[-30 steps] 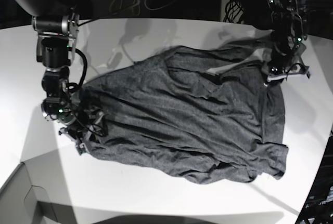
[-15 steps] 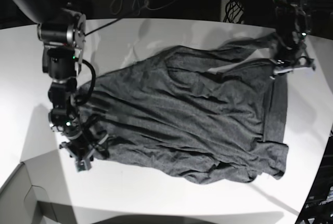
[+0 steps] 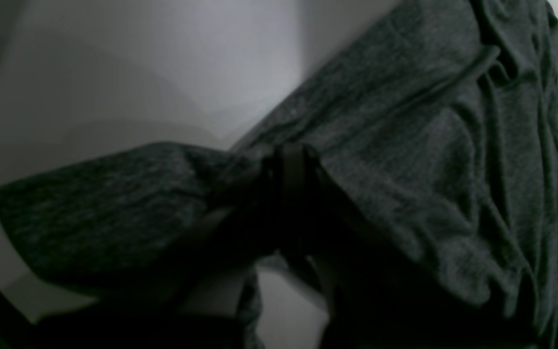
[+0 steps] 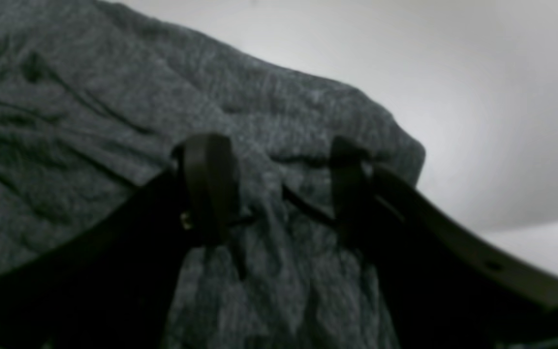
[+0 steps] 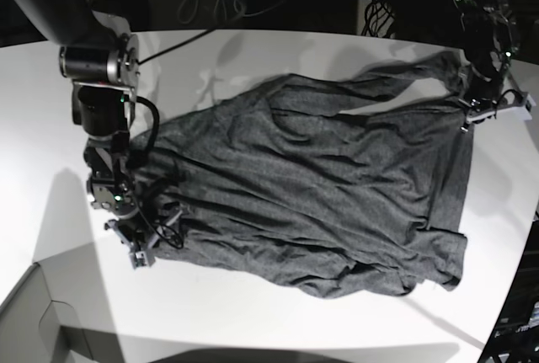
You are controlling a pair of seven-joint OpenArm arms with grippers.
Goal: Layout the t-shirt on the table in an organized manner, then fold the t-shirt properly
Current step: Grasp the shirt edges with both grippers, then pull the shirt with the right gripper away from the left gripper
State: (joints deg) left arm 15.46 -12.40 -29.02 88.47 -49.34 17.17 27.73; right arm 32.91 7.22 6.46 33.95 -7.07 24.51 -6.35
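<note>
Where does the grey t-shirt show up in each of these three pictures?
Base: the t-shirt is spread across the middle of the white table.
Left wrist: it fills the right and lower part, a bunched corner pinched in the left hand.
Right wrist: it covers the left and centre, behind the open right hand.
Shared landmark: the table.

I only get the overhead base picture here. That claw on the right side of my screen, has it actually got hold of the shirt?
Observer: Yes. Its wrist camera shows the left gripper shut on a bunched fold of the t-shirt.
Operator: And the other claw?
Observer: The right gripper is open, its fingers straddling the cloth near its edge.
Operator: Is that cloth lifted?
Observer: By the left gripper, yes: white table shows beneath the pinched fold.
</note>
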